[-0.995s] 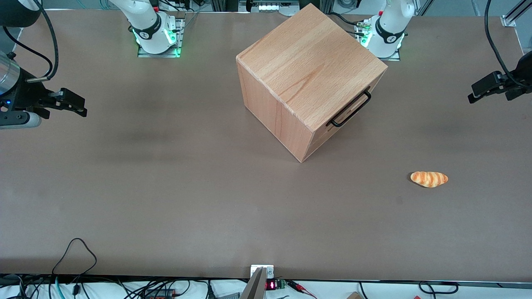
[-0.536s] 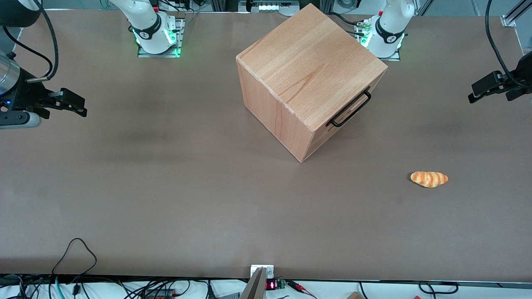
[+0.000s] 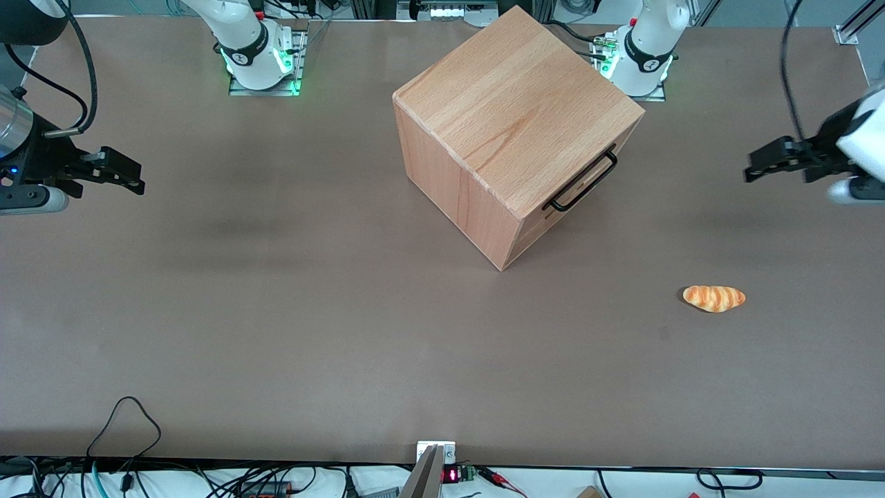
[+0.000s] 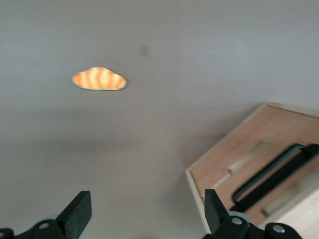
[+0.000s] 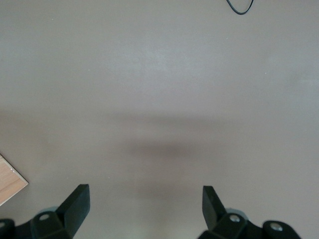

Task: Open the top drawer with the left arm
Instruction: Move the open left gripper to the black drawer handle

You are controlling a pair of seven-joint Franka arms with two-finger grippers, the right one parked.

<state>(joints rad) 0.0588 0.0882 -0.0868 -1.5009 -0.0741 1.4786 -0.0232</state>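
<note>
At the middle of the brown matte counter (image 3: 276, 311) stands a light beech-wood cube cabinet (image 3: 508, 124), turned so that one corner points toward the front camera. Its shallow beech-wood top drawer (image 3: 577, 181) sits along the upper edge of the face that looks toward the working arm's end of the counter, and it lies flush with the cabinet body, shut. A thin black U-shaped wire handle (image 3: 584, 182) runs along that drawer front; in the left wrist view the same handle (image 4: 271, 175) shows as a dark loop against the pale wood of the top drawer (image 4: 239, 162).

The bulky white left arm (image 3: 857, 149) reaches in from the working arm's end of the counter, above the surface. Its small black two-finger gripper (image 3: 750, 169) hangs in the air, well apart from the handle, at about the handle's distance from the front camera. The left wrist view shows the gripper (image 4: 147, 211) with its two black fingers (image 4: 79, 211) spread wide and nothing between them.

A small orange-and-cream striped bread roll (image 3: 714, 298) lies on the counter, nearer the front camera than the gripper and well apart from the cabinet; the left wrist view shows the roll (image 4: 99, 79) too, clear of the fingers.
</note>
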